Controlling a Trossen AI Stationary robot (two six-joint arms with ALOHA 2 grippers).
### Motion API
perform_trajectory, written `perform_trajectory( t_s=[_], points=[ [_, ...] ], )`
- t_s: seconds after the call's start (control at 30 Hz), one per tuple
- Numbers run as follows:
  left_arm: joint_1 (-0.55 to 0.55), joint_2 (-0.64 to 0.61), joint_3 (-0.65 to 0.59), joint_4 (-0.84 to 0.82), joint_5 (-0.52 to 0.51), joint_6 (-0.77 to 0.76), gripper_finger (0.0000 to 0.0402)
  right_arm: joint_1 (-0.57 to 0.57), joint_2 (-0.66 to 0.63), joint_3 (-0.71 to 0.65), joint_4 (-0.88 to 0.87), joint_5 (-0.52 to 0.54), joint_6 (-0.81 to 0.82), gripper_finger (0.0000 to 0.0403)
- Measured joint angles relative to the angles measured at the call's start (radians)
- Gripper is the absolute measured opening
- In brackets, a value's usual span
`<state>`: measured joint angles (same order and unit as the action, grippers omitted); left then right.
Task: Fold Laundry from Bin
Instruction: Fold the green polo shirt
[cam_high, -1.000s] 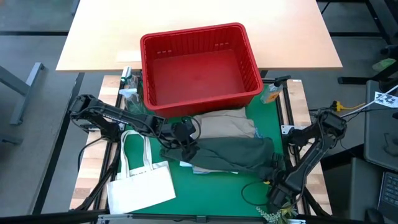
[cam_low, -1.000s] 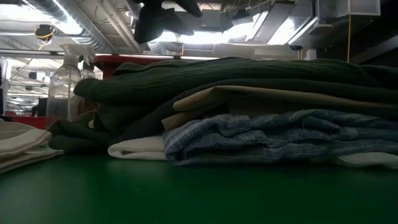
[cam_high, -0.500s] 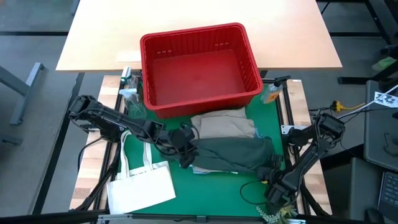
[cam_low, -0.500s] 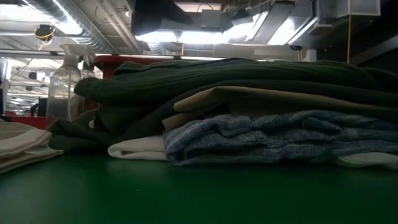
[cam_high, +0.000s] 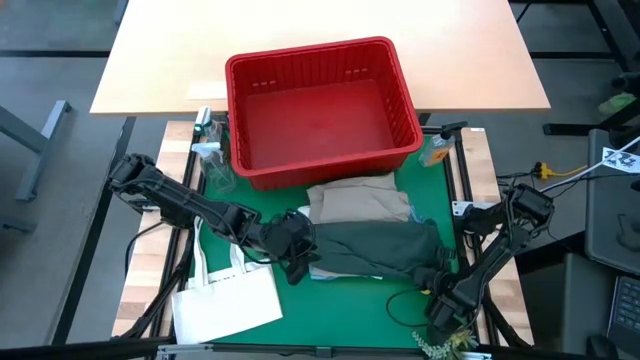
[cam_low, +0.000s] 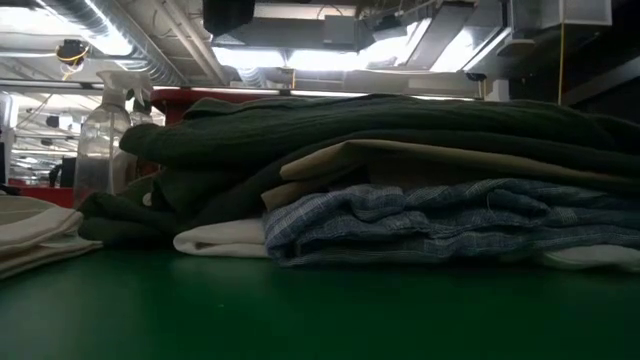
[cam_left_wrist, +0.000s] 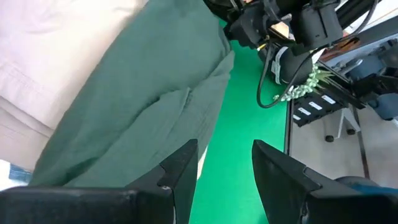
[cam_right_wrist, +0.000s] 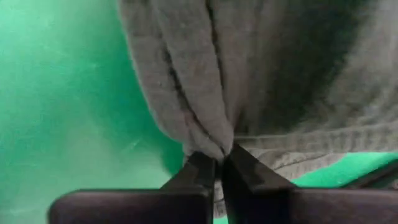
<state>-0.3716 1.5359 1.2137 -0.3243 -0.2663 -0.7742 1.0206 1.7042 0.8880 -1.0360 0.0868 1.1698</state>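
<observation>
The red bin stands at the far side of the green mat. Before it lies the stacked laundry: a dark green garment on top, over a beige one, a blue-and-white striped one and a white one. My left gripper hovers open over the dark green garment's left end, touching nothing. My right gripper is shut on that garment's right near corner. My right gripper pinches a bunched fold of the dark green garment between its two fingertips, at the garment's right near corner. The fingers come from above, pointing steeply down. The rest of the garment lies slack on the stack.
A white tote bag lies at the mat's near left. A clear spray bottle stands left of the bin, and an orange object to its right. A black cable loop lies on the near mat. A light wooden table lies beyond.
My left gripper has swung toward the table's near edge, from beside the beige garment to the left end of the dark green one, staying open. The stack of laundry has kept its shape.
</observation>
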Motion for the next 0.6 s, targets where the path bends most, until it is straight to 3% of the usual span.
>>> perform_trajectory(
  t_s=[0.17,0.37,0.6],
  points=[
    [-0.012,0.048,0.000,0.023,-0.016,-0.002,0.0146,0.000,0.003,0.042,-0.140,-0.007,0.000,0.0029],
    [-0.010,0.142,0.000,0.079,-0.004,-0.003,0.0146,0.000,0.002,0.116,-0.245,0.000,-0.006,0.0006],
    [0.017,0.228,0.000,0.066,-0.012,-0.003,0.0146,0.000,0.001,0.232,-0.416,0.080,-0.008,0.0013]
  ],
)
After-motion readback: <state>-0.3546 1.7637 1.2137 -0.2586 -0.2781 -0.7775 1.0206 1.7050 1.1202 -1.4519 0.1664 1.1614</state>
